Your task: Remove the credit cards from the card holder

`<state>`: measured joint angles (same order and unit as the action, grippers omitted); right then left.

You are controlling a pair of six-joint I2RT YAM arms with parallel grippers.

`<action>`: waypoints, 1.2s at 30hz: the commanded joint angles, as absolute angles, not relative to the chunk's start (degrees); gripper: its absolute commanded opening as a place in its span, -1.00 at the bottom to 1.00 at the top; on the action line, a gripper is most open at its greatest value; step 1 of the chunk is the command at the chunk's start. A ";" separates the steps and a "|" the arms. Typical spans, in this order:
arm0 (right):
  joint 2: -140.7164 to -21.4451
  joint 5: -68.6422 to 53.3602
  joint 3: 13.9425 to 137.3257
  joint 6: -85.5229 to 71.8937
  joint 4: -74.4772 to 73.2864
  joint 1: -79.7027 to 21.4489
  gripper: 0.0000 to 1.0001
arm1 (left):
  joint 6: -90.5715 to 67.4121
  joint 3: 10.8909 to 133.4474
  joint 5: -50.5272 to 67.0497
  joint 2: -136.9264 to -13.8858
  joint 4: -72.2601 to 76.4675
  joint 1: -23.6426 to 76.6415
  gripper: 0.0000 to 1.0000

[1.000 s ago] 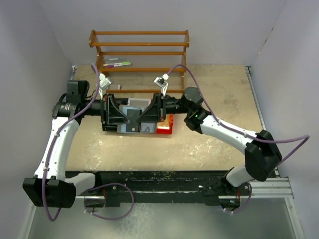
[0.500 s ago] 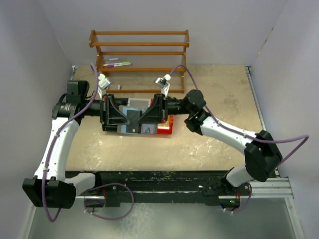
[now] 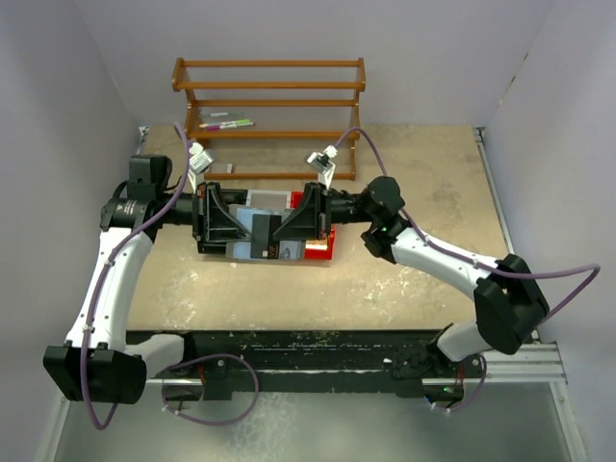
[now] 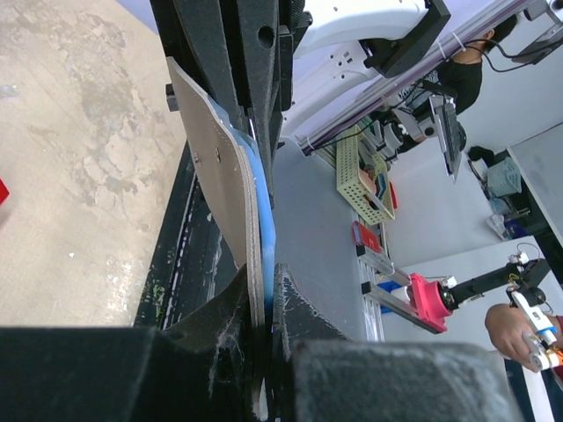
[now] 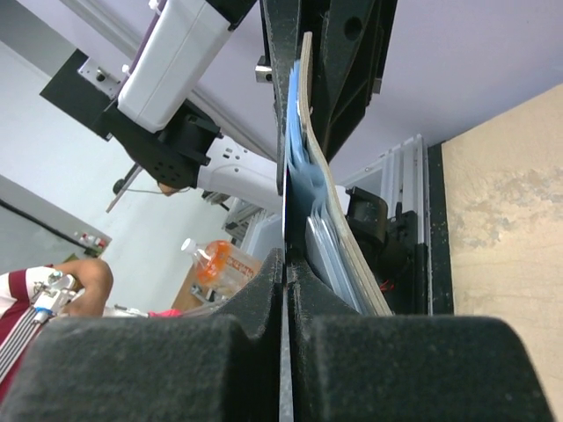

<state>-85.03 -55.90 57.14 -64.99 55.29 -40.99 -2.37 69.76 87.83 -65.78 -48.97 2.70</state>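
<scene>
The grey-blue card holder (image 3: 252, 222) hangs in the air between my two grippers, above the row of bins. My left gripper (image 3: 235, 223) is shut on the holder's edge; in the left wrist view the tan panel with its blue lining (image 4: 225, 189) runs up from the pinched fingers of the left gripper (image 4: 264, 297). My right gripper (image 3: 280, 227) faces it from the right. In the right wrist view the right gripper (image 5: 285, 264) is shut on a thin dark credit card (image 5: 284, 207), beside the holder (image 5: 310, 114) with more cards (image 5: 324, 242) fanned inside.
A row of bins lies under the grippers, its red end (image 3: 320, 250) showing at the right. A wooden rack (image 3: 269, 87) with pens (image 3: 228, 123) stands at the back. Grey walls close in on the left and right of the table (image 3: 404, 279).
My right arm has moved slightly to the right and its jaws have closed fully. The left arm stays where it was, holding the card holder.
</scene>
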 commanded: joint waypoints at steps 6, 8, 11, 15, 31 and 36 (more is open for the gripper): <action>-77.26 -59.26 52.59 -61.17 49.09 -34.60 -1.00 | 2.52 75.32 81.47 -64.57 -50.55 2.63 -0.92; -75.40 -58.98 51.61 -57.75 42.97 -32.54 -1.00 | 3.83 76.79 76.71 -64.86 -50.90 2.64 -0.92; -73.03 -58.23 50.61 -51.42 31.94 -29.65 -1.00 | 6.37 79.04 70.29 -65.47 -52.21 2.64 -0.91; -70.82 -55.93 49.15 -44.93 21.17 -26.49 -1.00 | 7.23 80.93 61.93 -65.32 -51.16 2.64 -0.91; -93.12 -31.98 63.67 -42.99 15.55 -33.83 -1.00 | 0.68 86.11 53.64 -64.24 -48.54 2.64 -0.92; -102.10 -27.31 71.29 -44.12 14.42 -36.89 -1.00 | 1.24 87.44 55.57 -64.48 -50.86 2.58 -0.92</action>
<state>-98.24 -33.26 65.45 -44.47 15.59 -35.14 2.11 84.29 53.34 -65.67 -51.64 2.68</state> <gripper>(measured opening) 0.005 0.132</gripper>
